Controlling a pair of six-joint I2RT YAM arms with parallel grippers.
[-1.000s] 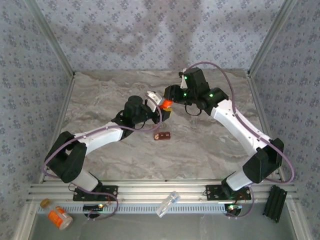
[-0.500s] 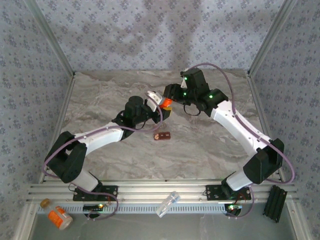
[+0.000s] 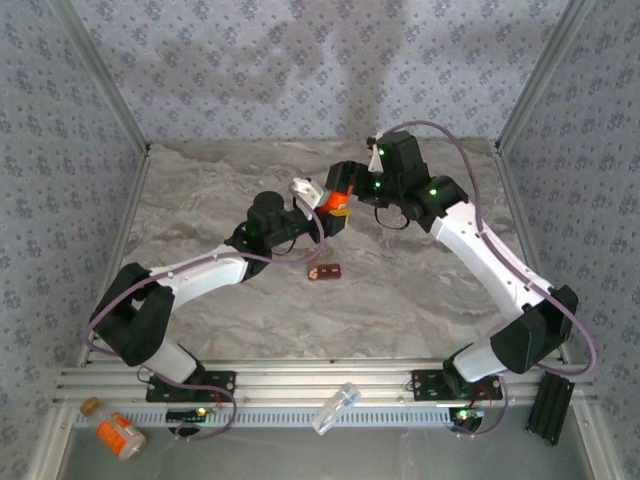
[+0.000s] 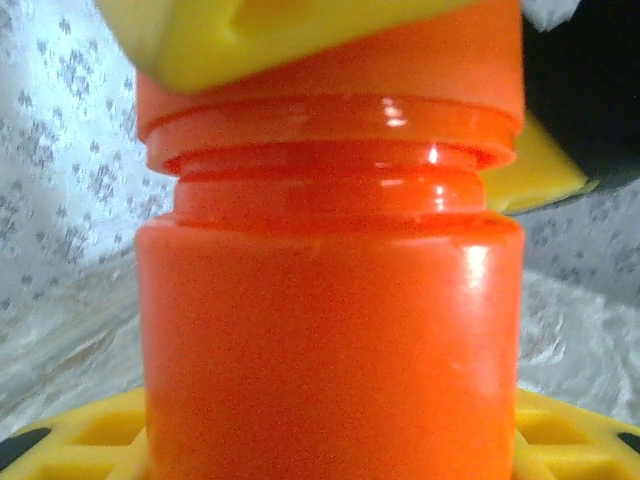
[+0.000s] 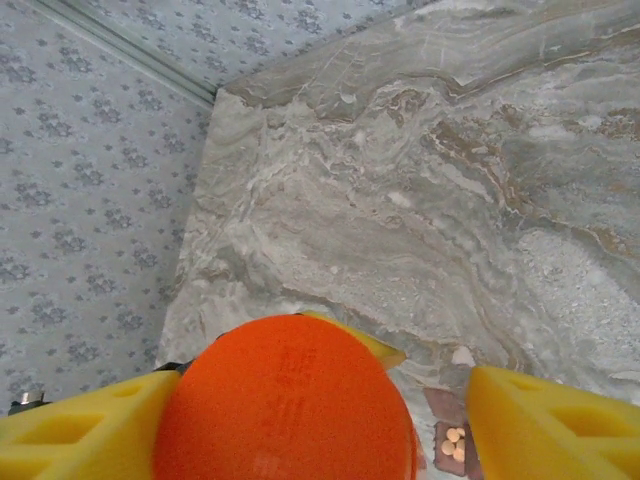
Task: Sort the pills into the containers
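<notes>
left gripper (image 3: 335, 213) is clamped on the orange bottle (image 4: 330, 350), held off the tabletop (image 3: 200, 200) mid-frame in the top view. its pads show at the base of the bottle body in the left wrist view. right gripper (image 5: 315, 425) is released: one finger is against the orange cap (image 5: 285, 390), the other stands off with a clear gap.

red-brown container (image 3: 323, 271) lies on the tabletop just below the bottle in the top view, apart from both grippers. the right wrist view shows a few pale pills (image 5: 453, 438) in one compartment.

our read: the bottle is stiff, smooth, light plastic and slick under the pads, so we'd hold the body and take the cap by its side wall. the container looks small and light and would likely skid if nudged. its compartments are tiny, so pour low and slow.
</notes>
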